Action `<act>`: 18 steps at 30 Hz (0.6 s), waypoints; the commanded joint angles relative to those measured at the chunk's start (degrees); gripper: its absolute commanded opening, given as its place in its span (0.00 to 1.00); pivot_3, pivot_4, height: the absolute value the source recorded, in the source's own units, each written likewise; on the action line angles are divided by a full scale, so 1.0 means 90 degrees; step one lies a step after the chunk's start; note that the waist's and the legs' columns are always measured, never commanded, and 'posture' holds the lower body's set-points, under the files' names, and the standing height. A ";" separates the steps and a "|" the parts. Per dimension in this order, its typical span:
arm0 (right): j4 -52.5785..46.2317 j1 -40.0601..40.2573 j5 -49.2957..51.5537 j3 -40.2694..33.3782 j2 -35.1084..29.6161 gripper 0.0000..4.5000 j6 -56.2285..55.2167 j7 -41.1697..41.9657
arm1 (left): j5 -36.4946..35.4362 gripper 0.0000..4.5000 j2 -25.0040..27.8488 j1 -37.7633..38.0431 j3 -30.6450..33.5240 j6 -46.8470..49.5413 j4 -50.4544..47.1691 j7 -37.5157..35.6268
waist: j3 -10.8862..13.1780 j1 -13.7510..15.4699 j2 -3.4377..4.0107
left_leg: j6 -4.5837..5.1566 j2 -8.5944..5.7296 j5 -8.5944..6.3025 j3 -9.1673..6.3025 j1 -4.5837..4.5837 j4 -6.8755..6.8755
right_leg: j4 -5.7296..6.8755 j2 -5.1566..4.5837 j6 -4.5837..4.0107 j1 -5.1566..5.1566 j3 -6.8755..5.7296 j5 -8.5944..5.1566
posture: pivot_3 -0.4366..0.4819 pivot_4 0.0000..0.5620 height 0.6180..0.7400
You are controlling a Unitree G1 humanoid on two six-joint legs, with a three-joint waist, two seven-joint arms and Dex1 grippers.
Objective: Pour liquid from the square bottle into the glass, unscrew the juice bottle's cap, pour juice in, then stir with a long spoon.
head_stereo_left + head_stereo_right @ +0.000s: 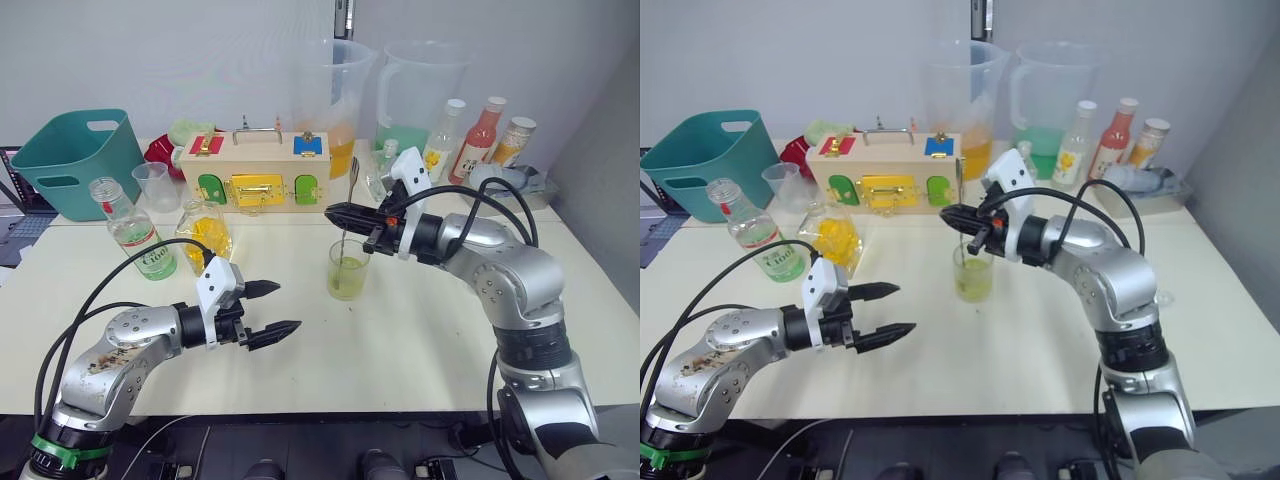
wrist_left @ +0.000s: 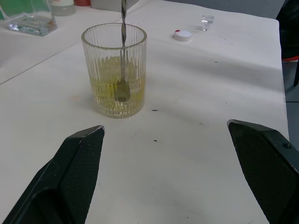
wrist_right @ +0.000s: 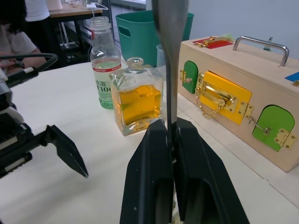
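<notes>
Cream table held everything: right gripper pinched shut on the upright spoon, its bowl straight below in the glass; left gripper hung wide open, empty, nearby.

Bench front: bare strip between the left pincer and the glass; open passage there. Right of the glass: bare surface to the bench edge, broken by the small cap lying well apart. Above the glass: blocked by the right pincer clamped on the long spoon. Behind the glass: wooden latch box closes the way. Left rear: square bottle and juice bottle stand near each other, narrow gap between them.
</notes>
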 commanded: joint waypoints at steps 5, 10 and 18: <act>0.0521 -0.0379 -0.0711 0.0000 0.0048 0.00 -0.0926 -0.0118 | 0.0013 0.99 0.0021 -0.0187 0.0021 -0.0064 -0.0134 0.0019 | 0.0000 0.0012 0.0000 | 0.0000 0.0000 0.0000 0.0000 -0.0001 0.0000 | -0.0001 0.0000 0.0000 0.0000 0.0000 0.0000 | 0.48 0.27 1.00; 0.0534 -0.0391 -0.0845 0.0058 -0.0051 0.00 -0.0890 0.0036 | 0.0037 0.99 -0.0005 -0.0258 -0.0041 -0.0049 -0.0145 0.0032 | 0.0000 0.0009 0.0000 | 0.0000 -0.0001 0.0000 0.0000 -0.0001 0.0000 | 0.0000 -0.0001 0.0000 0.0000 0.0000 0.0000 | 0.48 0.27 1.00; 0.0147 -0.0242 -0.0344 -0.0109 -0.0395 0.00 -0.0097 0.0505 | 0.0054 0.99 -0.0036 -0.0295 -0.0068 -0.0033 -0.0142 0.0038 | 0.0000 0.0006 0.0000 | 0.0000 0.0000 0.0000 0.0000 -0.0002 0.0000 | 0.0000 -0.0001 0.0000 -0.0001 -0.0001 0.0000 | 0.48 0.27 1.00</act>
